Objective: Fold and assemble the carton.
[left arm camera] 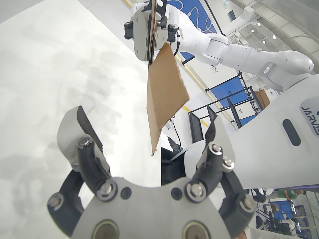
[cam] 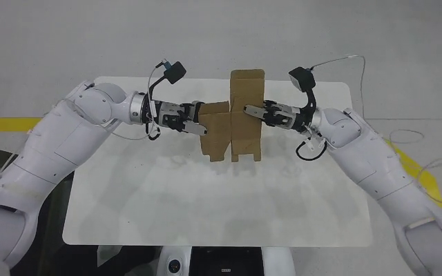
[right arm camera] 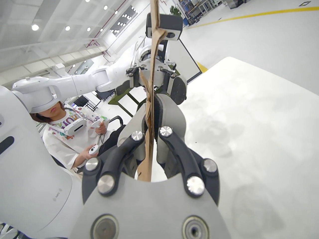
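One carton, two grippers, one worktop.
The flattened carton (cam: 238, 103) is held above the worktop (cam: 207, 200), clamped by the closed right gripper (right arm camera: 152, 105); the left gripper (left arm camera: 145, 118) is spread wide beside a flap, gripping nothing.

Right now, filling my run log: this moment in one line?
carton: unassembled, flap bent | right pincer: shut on carton | left pincer: open, empty

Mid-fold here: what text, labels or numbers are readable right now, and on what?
On the carton: none, plain brown faces.
On the table: none.
The lettering on the near arm shell: tilted and cut off at the edge, not readable whole.
The small label on the far arm: too small to read.
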You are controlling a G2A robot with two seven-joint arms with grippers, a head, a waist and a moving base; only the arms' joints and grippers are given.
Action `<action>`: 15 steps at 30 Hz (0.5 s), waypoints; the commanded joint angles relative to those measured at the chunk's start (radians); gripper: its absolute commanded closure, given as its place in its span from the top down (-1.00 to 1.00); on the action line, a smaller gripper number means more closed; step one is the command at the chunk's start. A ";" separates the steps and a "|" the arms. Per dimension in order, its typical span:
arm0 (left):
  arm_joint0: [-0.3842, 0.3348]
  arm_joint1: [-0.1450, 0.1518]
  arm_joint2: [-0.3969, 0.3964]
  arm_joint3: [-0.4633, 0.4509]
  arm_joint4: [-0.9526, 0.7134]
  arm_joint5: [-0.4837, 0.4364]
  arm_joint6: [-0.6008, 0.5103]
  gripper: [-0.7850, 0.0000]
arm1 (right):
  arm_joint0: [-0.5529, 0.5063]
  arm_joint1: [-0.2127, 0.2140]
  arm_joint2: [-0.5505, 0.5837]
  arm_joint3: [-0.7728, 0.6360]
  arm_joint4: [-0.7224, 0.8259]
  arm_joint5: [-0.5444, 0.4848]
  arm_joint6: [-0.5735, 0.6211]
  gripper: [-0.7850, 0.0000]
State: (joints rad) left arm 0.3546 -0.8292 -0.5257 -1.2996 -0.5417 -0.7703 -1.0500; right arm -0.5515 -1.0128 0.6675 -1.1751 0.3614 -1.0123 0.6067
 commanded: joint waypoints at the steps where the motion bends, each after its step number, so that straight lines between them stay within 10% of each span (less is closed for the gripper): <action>1: -0.001 -0.004 0.009 0.001 0.015 -0.003 0.003 1.00 | -0.018 -0.008 0.020 0.000 0.015 0.000 -0.009 -1.00; 11: -0.011 -0.025 0.043 0.030 0.060 -0.027 0.027 0.98 | -0.065 -0.046 0.101 0.017 0.025 0.000 0.000 -1.00; 15: -0.014 -0.033 0.052 0.034 0.057 -0.024 0.025 -0.67 | -0.076 -0.061 0.129 0.034 0.015 0.000 0.002 -1.00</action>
State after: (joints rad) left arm 0.3409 -0.8601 -0.4767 -1.2639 -0.4816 -0.7969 -1.0233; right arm -0.6252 -1.0699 0.7897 -1.1454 0.3793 -1.0123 0.6078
